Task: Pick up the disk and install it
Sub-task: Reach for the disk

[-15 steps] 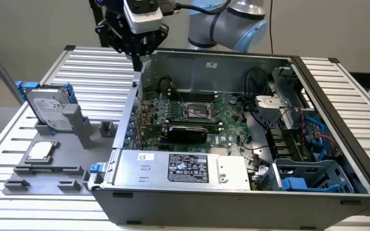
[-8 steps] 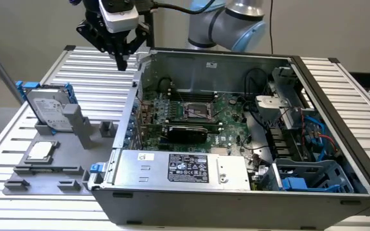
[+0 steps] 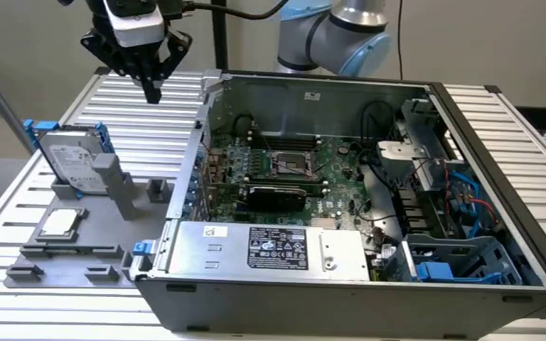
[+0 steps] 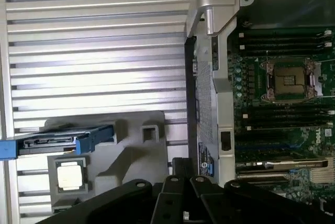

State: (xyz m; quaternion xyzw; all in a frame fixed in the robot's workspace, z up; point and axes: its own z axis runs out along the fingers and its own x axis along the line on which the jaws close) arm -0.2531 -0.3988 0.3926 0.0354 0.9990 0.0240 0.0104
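Note:
The disk (image 3: 70,165) is a silver-grey hard drive with a white label in a bright blue frame. It stands on edge in a grey holder (image 3: 111,186) at the exterior view's left, beside the open computer case (image 3: 349,213). In the wrist view the disk (image 4: 57,141) shows edge-on. My gripper (image 3: 153,94) hangs high above the ribbed table, behind the disk and near the case's back left corner. Its black fingers are shut with nothing between them. The gripper (image 4: 181,165) sits apart from the disk in the wrist view.
A small square processor chip (image 3: 59,222) lies on the grey fixture in front of the disk. Inside the case are the motherboard (image 3: 287,170), a silver power-supply box (image 3: 268,249) and a blue-grey drive bay (image 3: 463,259) at the front right. The ribbed metal table (image 3: 140,121) surrounds everything.

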